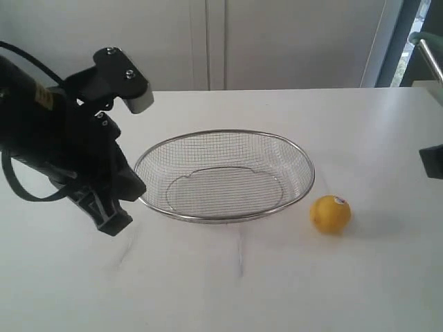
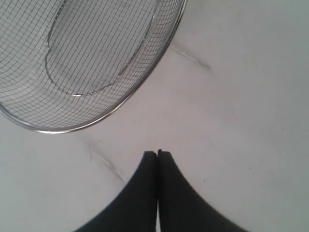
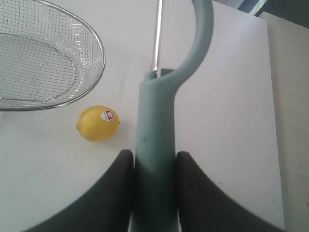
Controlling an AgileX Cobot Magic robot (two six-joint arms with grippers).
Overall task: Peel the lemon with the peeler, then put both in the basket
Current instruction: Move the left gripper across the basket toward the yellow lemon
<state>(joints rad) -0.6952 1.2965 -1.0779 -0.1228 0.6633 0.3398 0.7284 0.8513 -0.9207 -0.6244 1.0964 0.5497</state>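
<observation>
The yellow lemon (image 1: 330, 214) with its red-and-white sticker rests on the white table just right of the wire basket (image 1: 302, 164); the right wrist view also shows the lemon (image 3: 98, 123) beside the basket (image 3: 99, 50). My right gripper (image 3: 154, 157) is shut on the teal-green peeler (image 3: 155, 140), whose curved head and metal blade point away from the wrist, above the table. In the exterior view only a dark part of the right arm shows at the right edge. My left gripper (image 2: 158, 153) hangs shut and empty over bare table by the basket's (image 2: 120, 104) left rim; the left gripper (image 1: 111, 221) sits low.
The table's far edge meets a pale wall, and its right edge (image 3: 270, 96) shows beside a beige surface. A faint seam (image 2: 190, 55) runs across the tabletop near the basket. A metal rail (image 1: 430, 59) stands at the top right.
</observation>
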